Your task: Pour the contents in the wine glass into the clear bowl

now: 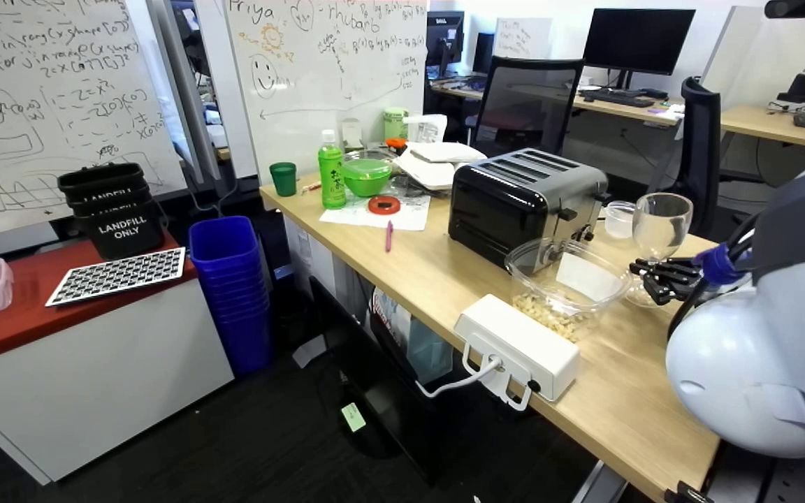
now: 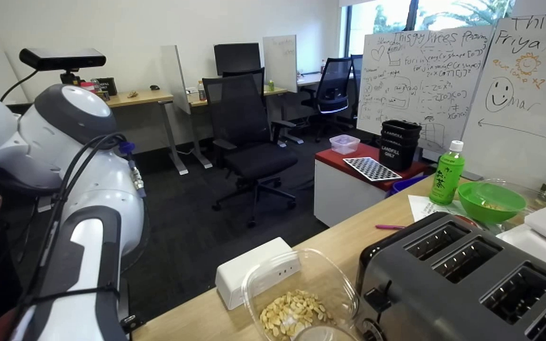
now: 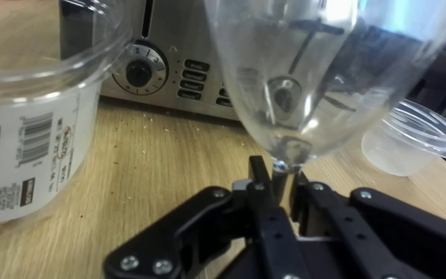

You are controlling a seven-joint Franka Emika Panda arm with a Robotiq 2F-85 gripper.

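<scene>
Wine glass (image 3: 319, 89) upright, about 2 o'clock from the clear bowl (image 1: 577, 279) in an exterior view. Gripper (image 3: 281, 182) fingers closed on the stem. Probably light, stiff, slick, breakable; stem just under the cup is the right hold, might twist when tipped. Same exterior view: LANDFILL ONLY on black bins (image 1: 119, 223), 9 o'clock; DELL on monitor (image 1: 446, 38), 12 o'clock. Wrist view: DEFROST on toaster (image 3: 176, 37), 11 o'clock; bowl's barcode label (image 3: 33, 155), 9 o'clock, mostly too blurry.
</scene>
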